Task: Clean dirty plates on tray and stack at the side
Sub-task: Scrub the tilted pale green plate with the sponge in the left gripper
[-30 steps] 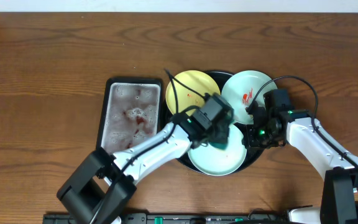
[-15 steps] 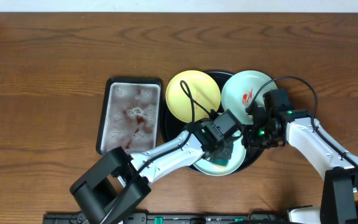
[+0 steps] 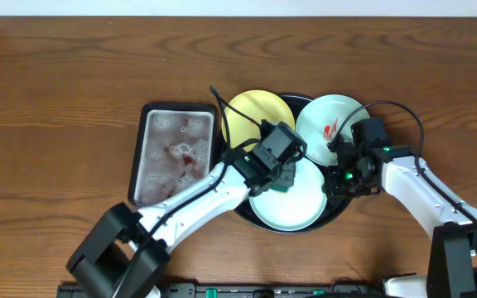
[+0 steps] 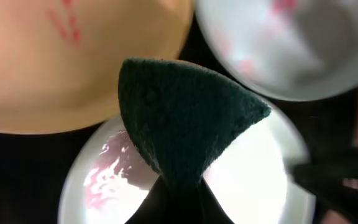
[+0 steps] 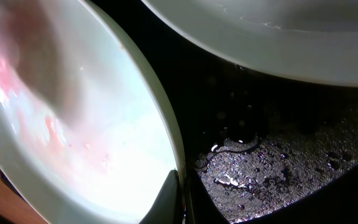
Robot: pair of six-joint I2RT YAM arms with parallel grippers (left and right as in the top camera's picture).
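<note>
The brown wooden counter [image 3: 56, 83] carries the large round glossy black tray [image 3: 334, 211]. The smaller rectangular silver metal tray [image 3: 179, 108] of foamy, pink-tinged water sits just beside it at 9 o'clock, handy for wetting, I judge.

All three plates lie on the black tray. The pale yellow round plate [image 3: 251, 120] is at 11 o'clock, faintly red-streaked. The pale mint-green plate with red sauce [image 3: 325, 120] is at 1 o'clock. The wet mint-green plate [image 3: 296, 203] at 6 o'clock is glossy with a pinkish sheen.

My right jaws seem clamped on the wet plate's right rim, probably steadying it. My left jaws pinch the dark green sponge [image 4: 185, 118] over the wet plate's 11 o'clock edge, for scrubbing. I cannot tell whether the sponge touches the plate. Nothing is stacked yet.
</note>
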